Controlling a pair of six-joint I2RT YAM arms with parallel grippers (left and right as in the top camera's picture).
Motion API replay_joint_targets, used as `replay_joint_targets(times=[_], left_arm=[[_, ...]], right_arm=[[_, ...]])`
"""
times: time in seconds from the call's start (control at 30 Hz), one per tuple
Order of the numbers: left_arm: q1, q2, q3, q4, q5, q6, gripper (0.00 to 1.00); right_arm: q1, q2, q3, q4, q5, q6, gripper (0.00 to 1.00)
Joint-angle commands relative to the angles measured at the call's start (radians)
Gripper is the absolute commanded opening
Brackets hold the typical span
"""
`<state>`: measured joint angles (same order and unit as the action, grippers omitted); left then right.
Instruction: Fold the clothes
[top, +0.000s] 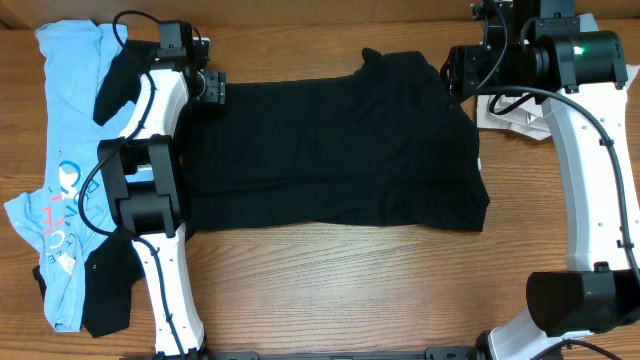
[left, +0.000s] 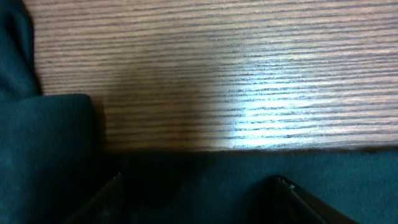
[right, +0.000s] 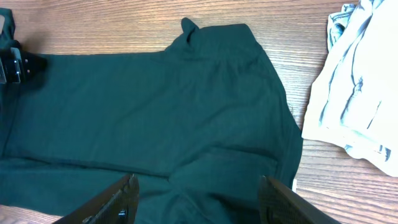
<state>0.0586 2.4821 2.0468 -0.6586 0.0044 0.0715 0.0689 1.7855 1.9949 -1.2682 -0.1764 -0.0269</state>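
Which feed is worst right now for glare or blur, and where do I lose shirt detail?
Left wrist: soft focus, a bright glare patch on the wood table, and the left end effector nearly lost in shadow. Overhead: sharp, but the black T-shirt reads as flat black, folds barely visible. Right wrist: sharp and evenly lit, creases show clearly.

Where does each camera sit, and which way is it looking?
Overhead: above the table, looking straight down at the black T-shirt; the left gripper and right gripper show.
Left wrist: low over the table, facing wood and the shirt's edge; its own fingertips show.
Right wrist: higher up, looking down across the shirt; its own fingertips show.
Shared: overhead and right wrist both see the shirt and the pale cloth beside it.
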Motion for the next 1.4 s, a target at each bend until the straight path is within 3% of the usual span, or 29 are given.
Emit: replay_joint_targets(times=[0.0, 0.13, 0.33, 0.4, 0.53, 0.57, 0.93, 1.2, 1.37], left_arm=[[-0.006, 0.089, -0.003, -0.049, -0.015, -0.02, 0.74], [-0.003, 0.108, -0.003, -0.078, -0.015, -0.036, 0.68], [0.0, 0.105, 0.02, -0.125, -0.014, -0.054, 0.35], [0.0, 0.105, 0.047, -0.17, -0.014, -0.053, 0.3], [0.0, 0.105, 0.121, -0.278, -0.014, -0.053, 0.06], [0.0, 0.105, 0.146, -0.315, -0.014, -0.054, 0.04], [-0.018, 0.104, 0.433, -0.706, -0.006, -0.11, 0.04], [-0.068, 0.104, 0.456, -0.732, -0.004, -0.113, 0.04], [-0.098, 0.104, 0.456, -0.729, -0.005, -0.113, 0.04]], right_arm=[[0.003, 0.0, 0.02, 0.006, 0.003, -0.007, 0.65], [0.003, 0.0, 0.02, 0.01, 0.003, -0.007, 0.64], [0.003, 0.0, 0.02, 0.034, 0.003, -0.007, 0.64], [0.003, 0.001, 0.02, 0.048, 0.003, -0.007, 0.63], [0.004, 0.006, 0.02, 0.088, 0.003, -0.007, 0.56], [0.006, 0.012, 0.02, 0.105, 0.003, -0.007, 0.53], [0.041, 0.22, 0.02, 0.332, 0.003, -0.028, 0.5], [0.043, 0.472, 0.02, 0.496, 0.023, -0.03, 0.66], [0.04, 0.594, 0.02, 0.55, 0.031, -0.03, 0.68]])
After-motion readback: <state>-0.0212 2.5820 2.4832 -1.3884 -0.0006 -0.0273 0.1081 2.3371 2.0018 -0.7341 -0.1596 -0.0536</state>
